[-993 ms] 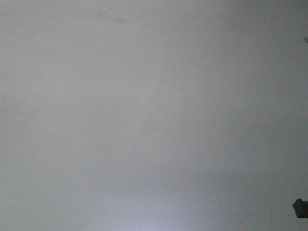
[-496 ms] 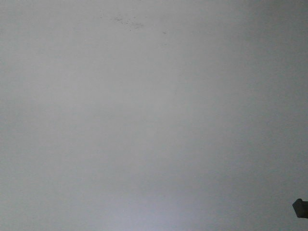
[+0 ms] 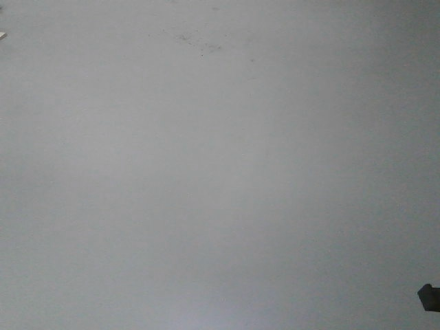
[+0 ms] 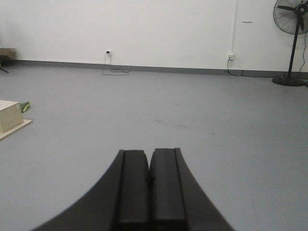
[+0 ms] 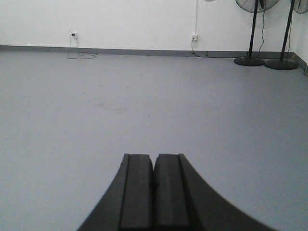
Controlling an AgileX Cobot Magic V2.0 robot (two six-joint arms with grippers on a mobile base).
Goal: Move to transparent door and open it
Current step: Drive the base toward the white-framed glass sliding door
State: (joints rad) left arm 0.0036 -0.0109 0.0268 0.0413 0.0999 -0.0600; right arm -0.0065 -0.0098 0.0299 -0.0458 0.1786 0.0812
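The approach is judged to be the step in hand: the transparent door is not seen in any view, so it has yet to be found and faced. At the far left of the left wrist view, a pale wooden block (image 4: pixel 8 115) is set on the grey floor (image 4: pixel 207 120) with something green (image 4: pixel 24 106) beside it, and that edge is to be given room. The left gripper (image 4: pixel 149 179) is carried low, jaws pressed together on nothing. Wide open floor runs ahead to the white wall (image 4: pixel 168 29), where a socket (image 4: pixel 109 51) and its cable (image 4: pixel 115 72) are noted. The right gripper (image 5: pixel 154 185) is likewise closed and empty. On the right, one fan base (image 5: pixel 249 61) and a second fan base (image 5: pixel 281 64) are parked by the wall, and that side is bounded there. Next, a turn of the base is called for until the door is brought into view.
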